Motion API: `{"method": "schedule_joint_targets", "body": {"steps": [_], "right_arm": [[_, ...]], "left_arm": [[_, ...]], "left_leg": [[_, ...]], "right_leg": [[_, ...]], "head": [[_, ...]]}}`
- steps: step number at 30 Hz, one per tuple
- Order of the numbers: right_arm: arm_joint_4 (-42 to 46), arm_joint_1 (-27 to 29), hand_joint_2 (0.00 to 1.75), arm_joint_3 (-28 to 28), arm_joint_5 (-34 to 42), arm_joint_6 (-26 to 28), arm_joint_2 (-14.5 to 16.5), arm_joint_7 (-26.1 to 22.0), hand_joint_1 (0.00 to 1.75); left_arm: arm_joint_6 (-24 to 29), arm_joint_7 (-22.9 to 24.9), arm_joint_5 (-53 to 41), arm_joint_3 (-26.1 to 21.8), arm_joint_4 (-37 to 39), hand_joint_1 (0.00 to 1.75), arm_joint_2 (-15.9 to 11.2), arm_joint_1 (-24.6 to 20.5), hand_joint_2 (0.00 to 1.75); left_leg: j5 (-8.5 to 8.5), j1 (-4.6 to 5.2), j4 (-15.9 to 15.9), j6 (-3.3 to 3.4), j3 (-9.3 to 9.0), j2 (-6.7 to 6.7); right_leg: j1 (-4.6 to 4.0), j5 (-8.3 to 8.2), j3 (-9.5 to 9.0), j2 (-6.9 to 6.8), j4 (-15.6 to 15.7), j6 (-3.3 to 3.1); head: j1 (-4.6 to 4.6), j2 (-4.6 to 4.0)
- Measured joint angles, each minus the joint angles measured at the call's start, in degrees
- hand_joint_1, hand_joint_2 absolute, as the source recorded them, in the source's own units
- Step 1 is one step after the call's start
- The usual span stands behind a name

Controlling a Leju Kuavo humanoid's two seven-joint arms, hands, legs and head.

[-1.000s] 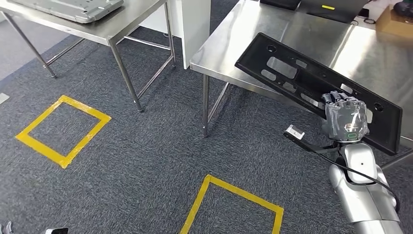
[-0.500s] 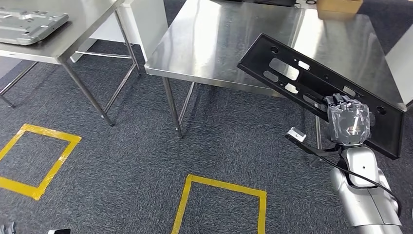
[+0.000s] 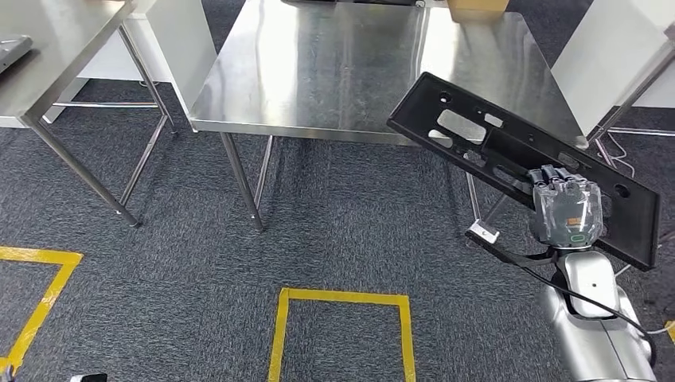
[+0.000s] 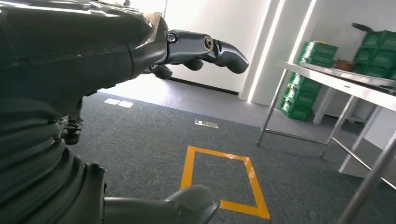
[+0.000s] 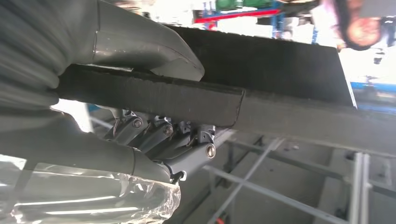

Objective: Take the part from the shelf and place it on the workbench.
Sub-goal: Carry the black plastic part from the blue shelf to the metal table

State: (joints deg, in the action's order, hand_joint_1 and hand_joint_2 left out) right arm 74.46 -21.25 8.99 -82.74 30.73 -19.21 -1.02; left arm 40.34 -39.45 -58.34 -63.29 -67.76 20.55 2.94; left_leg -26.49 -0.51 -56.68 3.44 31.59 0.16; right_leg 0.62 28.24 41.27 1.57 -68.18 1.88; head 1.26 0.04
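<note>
A long black plastic part (image 3: pixel 509 151) with several cut-outs hangs tilted in the air, its far end over the near right corner of the steel workbench (image 3: pixel 334 72). My right hand (image 3: pixel 565 208) grips the part near its middle. In the right wrist view the thumb lies on one face of the part's edge (image 5: pixel 196 95) and the fingers (image 5: pixel 159 133) curl under the other. My left hand (image 4: pixel 140 107) hangs low over the carpet, thumb and fingers apart, holding nothing.
A second steel table (image 3: pixel 48 48) stands at the left with its legs on the grey carpet. Yellow tape squares (image 3: pixel 342 330) mark the floor in front of me. A white panel (image 3: pixel 613 56) stands to the right of the workbench, and a cardboard box (image 3: pixel 477 8) sits on its far edge.
The camera has turned, so the workbench has slid from the upper right to the middle of the view. The part stays in my right hand at the same tilt.
</note>
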Motion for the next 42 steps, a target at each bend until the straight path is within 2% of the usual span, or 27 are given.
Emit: {"method": "schedule_joint_targets", "body": {"steps": [2, 3, 5, 6, 7, 8, 11, 13, 16, 17, 18, 19, 21, 23, 26, 28, 29, 31, 32, 33, 34, 36, 37, 38, 39, 40, 42], "right_arm": [[0.0, 0.2, 1.75, 0.0, -0.2, 0.0, 0.3, -0.1, 1.75], [0.0, 0.3, 1.75, 0.0, -0.4, 0.0, 0.5, -0.1, 1.75], [0.0, 0.1, 1.75, 0.0, -1.0, -0.4, 0.7, -0.2, 1.75], [0.0, -0.1, 1.75, 0.0, -1.4, -0.8, 0.8, -0.3, 1.75], [0.0, -0.4, 1.75, 0.0, -1.9, -1.2, 0.9, -0.3, 1.75], [-0.1, -0.7, 1.75, 0.1, -2.4, -1.6, 1.0, -0.3, 1.75], [-0.4, -1.8, 1.75, 0.2, -3.7, -2.6, 1.4, -0.3, 1.75], [-0.8, -3.0, 1.75, 0.4, -4.3, -3.3, 1.8, -0.3, 1.75], [-2.0, -5.3, 1.75, 1.0, -5.0, -4.3, 3.0, -0.3, 1.75], [-2.5, -5.8, 1.75, 1.2, -5.2, -4.6, 3.4, -0.3, 1.75], [-2.9, -6.2, 1.75, 1.5, -5.4, -4.8, 3.7, -0.2, 1.75], [-3.3, -6.6, 1.75, 1.7, -5.7, -5.0, 4.1, -0.2, 1.75], [-4.1, -7.8, 1.75, 2.2, -6.3, -5.5, 4.9, -0.1, 1.75], [-5.2, -9.3, 1.75, 2.7, -6.8, -6.0, 5.8, 0.2, 1.75], [-6.8, -11.0, 1.75, 3.2, -7.2, -6.1, 6.5, 0.4, 1.75], [-7.5, -11.8, 1.75, 3.6, -7.3, -6.1, 6.8, 0.4, 1.75], [-7.8, -12.2, 1.75, 3.7, -7.3, -6.1, 6.9, 0.4, 1.75], [-8.4, -12.8, 1.75, 4.0, -7.3, -6.2, 7.1, 0.5, 1.75], [-8.7, -12.9, 1.75, 4.0, -7.3, -6.2, 7.2, 0.5, 1.75], [-9.0, -12.8, 1.75, 4.1, -7.3, -6.2, 7.2, 0.5, 1.75], [-9.2, -12.8, 1.75, 4.2, -7.3, -6.3, 7.3, 0.5, 1.75], [-9.6, -12.9, 1.75, 4.3, -7.3, -6.3, 7.4, 0.5, 1.75], [-9.9, -13.0, 1.75, 4.4, -7.3, -6.3, 7.5, 0.5, 1.75], [-10.2, -13.1, 1.75, 4.4, -7.3, -6.4, 7.6, 0.5, 1.75], [-10.4, -13.2, 1.75, 4.5, -7.3, -6.4, 7.6, 0.5, 1.75], [-10.7, -13.4, 1.75, 4.6, -7.3, -6.5, 7.7, 0.4, 1.75], [-11.0, -14.0, 1.75, 4.7, -7.3, -6.6, 7.9, 0.5, 1.75]], "left_arm": [[0.0, 0.0, 0.2, 0.0, 0.0, 0.0, 0.0, 0.1, 1.75], [0.0, 0.0, 0.4, 0.0, 0.0, 0.0, 0.0, 0.1, 1.75], [0.0, 0.0, 0.2, -0.1, 0.0, 0.0, 0.0, -0.1, 1.75], [0.0, 0.0, 0.0, -0.4, 0.0, 0.0, 0.0, -0.3, 1.75], [0.0, 0.0, -0.4, -0.7, 0.0, 0.0, 0.0, -0.6, 1.75], [0.0, 0.0, -0.8, -1.2, 0.0, 0.0, 0.0, -0.8, 1.75], [0.0, 0.0, -1.6, -2.3, 0.0, 0.0, 0.0, -1.4, 1.75], [0.0, 0.0, -1.7, -2.8, 0.0, 0.0, 0.0, -1.7, 1.75], [0.0, 0.0, -1.6, -3.3, 0.0, 0.0, 0.0, -1.8, 1.75], [0.0, 0.0, -1.6, -3.4, 0.0, 0.0, 0.0, -1.8, 1.75], [0.0, 0.0, -1.6, -3.5, 0.0, 0.0, 0.0, -1.8, 1.75], [0.0, 0.0, -1.5, -3.5, 0.0, 0.0, 0.0, -1.8, 1.75], [0.0, 0.0, -1.2, -3.6, 0.0, 0.0, 0.0, -1.8, 1.75], [0.0, 0.0, -1.0, -3.7, 0.0, 0.0, 0.0, -1.8, 1.75], [0.0, 0.0, -0.9, -3.8, 0.0, 0.0, -0.1, -2.0, 1.75], [0.0, 0.0, -0.8, -3.8, 0.0, 0.0, 0.0, -2.1, 1.75], [0.0, 0.0, -0.8, -3.8, 0.0, 0.0, 0.0, -2.1, 1.75], [0.0, 0.0, -0.7, -3.9, 0.1, 0.0, 0.0, -2.1, 1.75], [0.0, 0.0, -0.7, -3.9, 0.1, 0.0, 0.0, -2.1, 1.75], [0.0, 0.0, -0.7, -3.9, 0.2, 0.0, 0.0, -2.1, 1.75], [0.0, 0.0, -0.7, -3.9, 0.3, 0.0, 0.1, -2.1, 1.75], [0.0, 0.0, -0.6, -4.0, 0.5, 0.0, 0.1, -2.0, 1.75], [0.0, 0.0, -0.6, -4.0, 0.5, 0.0, 0.1, -2.0, 1.75], [0.0, 0.0, -0.5, -4.0, 0.5, 0.0, 0.1, -2.1, 1.75], [0.0, 0.0, -0.5, -4.1, 0.5, 0.0, 0.1, -2.1, 1.75], [0.0, 0.0, -0.4, -4.1, 0.5, 0.0, 0.1, -2.1, 1.75], [0.0, 0.0, -0.4, -4.2, 0.5, 0.0, 0.1, -2.2, 1.75]], "left_leg": [[-0.04, 0.03, 0.0, -0.04, 0.1, 1.18], [-0.08, 0.01, 0.0, -0.1, 0.12, 1.62], [-0.25, -0.11, -0.1, -0.45, 0.0, 2.34], [-0.46, -0.02, -0.2, -0.81, -0.01, 2.58], [-0.68, 0.08, -0.3, -1.24, -0.02, 2.76], [-0.88, 0.19, -0.3, -1.69, -0.02, 2.88], [-1.23, -0.07, -0.5, -2.82, -0.19, 3.01], [-2.73, -0.42, -3.4, -3.41, 1.1, 1.96], [-7.02, -0.59, -15.0, -3.82, 7.92, 0.18], [-7.22, -0.59, -17.6, -3.8, 9.98, 0.03], [-6.18, -0.59, -18.1, -3.69, 11.02, -0.03], [-3.99, -0.58, -16.1, -3.46, 10.89, -0.07], [1.43, -0.43, -8.1, -2.66, 8.25, -0.32], [3.82, -0.07, -2.5, -1.98, 6.04, -0.45], [3.22, 0.28, -1.0, -1.14, 5.06, -0.25], [2.97, 0.18, -0.3, -0.49, 3.73, -0.25], [2.82, 0.09, -0.1, -0.25, 3.15, -0.27], [2.19, 0.11, -0.1, 0.01, 2.49, -0.31], [1.79, 0.1, -0.1, -0.02, 2.12, -0.35], [1.34, 0.07, -0.1, -0.15, 1.64, -0.4], [0.85, 0.0, -0.1, -0.35, 1.03, -0.43], [-0.32, -0.13, -0.1, -0.98, -0.32, -0.44], [-0.88, -0.13, -0.2, -1.38, -0.88, -0.42], [-1.37, -0.05, -0.2, -1.79, -1.15, -0.36], [-1.7, 0.06, -0.3, -2.18, -1.28, -0.26], [-1.88, 0.09, -0.4, -2.45, -1.43, -0.15], [-1.92, -0.09, -1.7, -2.84, -0.86, 0.01]], "right_leg": [[0.36, 1.89, 2.2, -0.76, -5.4, 0.46], [0.6, 1.64, 1.69, -0.98, -5.2, 0.96], [1.2, -0.79, -2.76, -1.64, 2.0, 2.1], [1.29, -1.84, -5.3, -2.07, 6.2, 2.37], [1.25, -2.51, -7.05, -2.34, 9.2, 2.27], [1.12, -2.72, -7.96, -2.49, 10.8, 1.89], [0.9, -2.54, -8.08, -1.99, 11.0, 0.3], [1.26, -2.4, -8.59, -1.7, 11.1, -0.61], [1.02, -1.88, -9.18, -1.25, 11.1, -1.58], [0.83, -1.63, -9.45, -1.07, 11.1, -1.8], [0.67, -1.35, -9.82, -0.88, 11.1, -1.96], [0.54, -1.01, -10.29, -0.7, 11.1, -2.03], [0.37, -0.21, -11.21, -0.31, 11.1, -1.89], [0.06, 0.5, -11.64, 0.17, 11.3, -1.36], [-0.17, 0.8, -12.02, 0.32, 10.8, -0.34], [-0.17, 1.55, -11.21, -0.24, 8.4, -0.06], [-0.06, 2.39, -9.6, -0.53, 5.6, -0.02], [0.13, 4.5, -4.8, -0.8, -1.9, 0.08], [0.23, 5.28, -2.57, -0.82, -4.5, 0.25], [0.36, 5.3, -1.25, -0.86, -5.2, 0.57], [0.59, 4.16, -1.02, -0.94, -3.7, 1.18], [1.16, -0.97, -2.86, -1.57, 4.0, 2.66], [1.14, -3.0, -3.78, -2.01, 7.5, 2.78], [1.01, -4.47, -4.54, -2.34, 9.8, 2.36], [0.84, -5.08, -4.77, -2.55, 10.6, 1.58], [0.6, -4.79, -4.85, -2.42, 10.6, 0.62], [0.89, -4.83, -5.47, -2.04, 10.7, -0.34]], "head": [[0.03, 0.0], [0.04, 0.0], [0.05, 0.0], [0.07, 0.0], [0.02, 0.0], [-0.02, 0.0], [-0.13, 0.0], [-0.33, 0.0], [-0.61, 0.0], [-0.63, 0.0], [-0.64, 0.0], [-0.65, 0.0], [-0.66, 0.0], [-0.65, 0.0], [-0.74, 0.0], [-0.72, 0.0], [-0.71, 0.0], [-0.65, 0.0], [-0.67, 0.0], [-0.66, 0.0], [-0.67, 0.0], [-0.62, 0.0], [-0.6, 0.0], [-0.61, 0.0], [-0.68, 0.0], [-0.76, 0.0], [-0.9, 0.0]]}}
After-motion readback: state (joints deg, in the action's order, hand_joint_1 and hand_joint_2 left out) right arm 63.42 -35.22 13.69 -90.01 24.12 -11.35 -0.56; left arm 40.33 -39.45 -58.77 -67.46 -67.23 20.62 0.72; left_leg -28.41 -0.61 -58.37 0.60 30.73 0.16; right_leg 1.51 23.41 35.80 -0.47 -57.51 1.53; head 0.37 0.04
